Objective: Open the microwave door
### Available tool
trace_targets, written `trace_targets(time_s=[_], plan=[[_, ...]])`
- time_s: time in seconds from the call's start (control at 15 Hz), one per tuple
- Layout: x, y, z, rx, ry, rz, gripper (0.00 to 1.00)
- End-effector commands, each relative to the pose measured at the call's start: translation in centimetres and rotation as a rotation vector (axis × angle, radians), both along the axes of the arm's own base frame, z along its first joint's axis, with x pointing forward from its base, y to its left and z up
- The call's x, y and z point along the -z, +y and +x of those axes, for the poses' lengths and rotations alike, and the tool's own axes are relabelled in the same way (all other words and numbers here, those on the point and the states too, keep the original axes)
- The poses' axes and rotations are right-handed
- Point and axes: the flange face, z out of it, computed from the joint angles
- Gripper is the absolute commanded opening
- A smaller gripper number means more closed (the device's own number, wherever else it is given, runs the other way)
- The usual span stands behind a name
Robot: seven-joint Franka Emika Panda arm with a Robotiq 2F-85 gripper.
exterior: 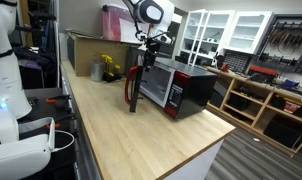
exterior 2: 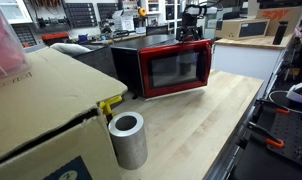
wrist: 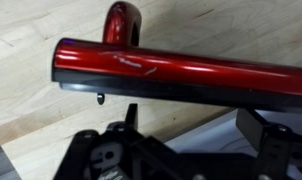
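On the pale wooden tabletop (exterior: 131,135) in an exterior view, the boxy black microwave with a glossy red front (exterior: 191,88) is sitting near the far side, and its wide door with a red frame and black inner side (exterior: 132,92) is standing swung well out from the body, leaving the oven mouth uncovered. The dark two-fingered tool (exterior: 146,48) is hovering just over the door's top edge. From another exterior view, past a brown cardboard box (exterior 2: 36,115) and a plain grey metal cylinder (exterior 2: 128,140), the door (exterior 2: 176,68) is showing its red frame and dark glass window to the camera, angled away from the black microwave body (exterior 2: 129,62), with the tool (exterior 2: 195,33) hanging right above it. From the wrist view, the door's glossy red top edge (wrist: 181,72) is running across the picture while the tool (wrist: 191,128) is sitting just beside it with its fingers spread and gripping nothing. Judging by this, the opening itself is looking done, and only a little more swing or drawing the tool clear is remaining. No brand, label or other writing is showing clearly enough to read in any view.
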Motion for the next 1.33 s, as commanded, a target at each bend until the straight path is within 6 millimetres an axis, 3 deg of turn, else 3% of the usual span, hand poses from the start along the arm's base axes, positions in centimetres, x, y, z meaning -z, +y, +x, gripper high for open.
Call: trace_targets(time_s=[0.0,0.6,1.27], plan=[[-0.5,0.7,-1.3,-0.002,0.031,0.027,1.0],[0.8,3.0,-5.1,0.027,0.093,0.036,1.0],[1.2,9.6,-10.9,0.361,0.183,-0.033,1.0]])
